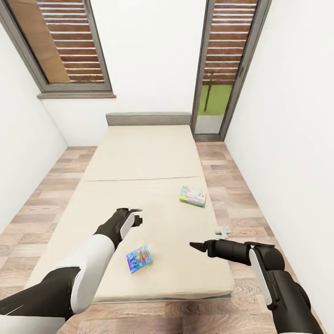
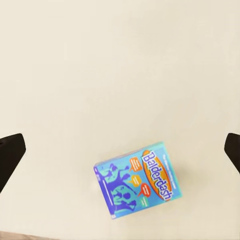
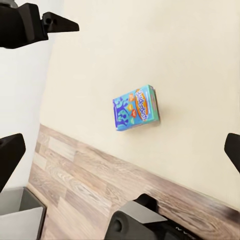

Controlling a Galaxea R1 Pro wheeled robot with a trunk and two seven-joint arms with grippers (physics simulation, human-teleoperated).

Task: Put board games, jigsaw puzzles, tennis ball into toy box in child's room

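Nearest the robot, the blue box [image 1: 139, 259] lies flat on the bed [image 1: 153, 157], close to the foot edge, lettered "Balderdash" in the left wrist view [image 2: 137, 183]. It sits just short of the left gripper [image 1: 138, 216], on the robot's side of it and a touch toward the right arm. Left gripper hangs over the mattress with its fingers [image 2: 10, 154] wide apart, nothing between them; in its own camera the box lies low between the two dark tips, touching neither.

Right gripper [image 1: 197, 246] is level with the box, off to its side, pointing across the bed toward it with clear mattress between. Its fingers [image 3: 11, 156] stand spread too, empty, and the blue box [image 3: 136, 107] shows between them, well ahead, with the plank floor [image 3: 100, 185] along the bed's edge.

Farther out, past the right gripper and a little outward of it, the second box [image 1: 193, 195], green-yellow with a pale printed face, lies flat near the bed's right edge. It is well apart from both grippers, nearer the right one.

Beyond that the mattress runs bare to the grey headboard [image 1: 148, 118], with a window [image 1: 65, 44] off to the left arm's side and a glazed door [image 1: 227, 65] on the right arm's side.
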